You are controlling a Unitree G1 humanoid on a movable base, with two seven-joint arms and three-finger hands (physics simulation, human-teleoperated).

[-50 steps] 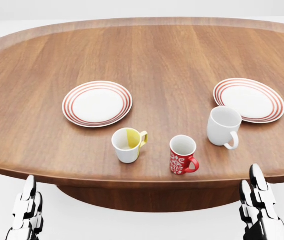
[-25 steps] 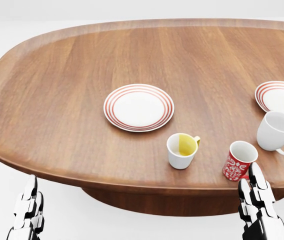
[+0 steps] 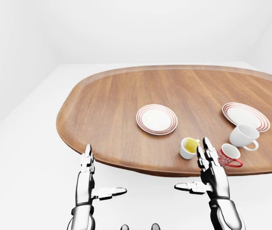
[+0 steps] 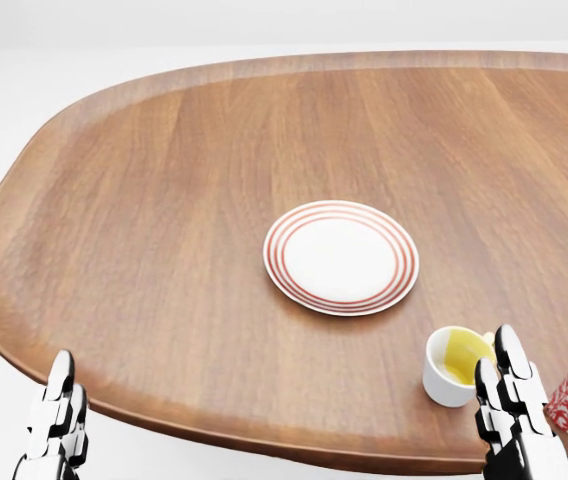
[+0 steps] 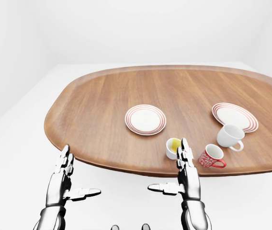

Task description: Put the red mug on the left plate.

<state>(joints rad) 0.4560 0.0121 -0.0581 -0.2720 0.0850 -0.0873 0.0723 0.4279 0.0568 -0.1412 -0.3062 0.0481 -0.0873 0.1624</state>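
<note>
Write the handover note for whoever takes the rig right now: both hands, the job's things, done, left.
Left hand: open, empty, held off the table's near edge.
Right hand: open, empty, raised at the edge, beside the yellow-lined mug.
Red mug: upright on the table, to the right of the right hand in the left-eye view, untouched.
Left plate: bare, up and left of the mugs. White mug sits by the right plate.
Done: nothing yet.
Left: grasp the red mug, set it on the left plate.
</note>
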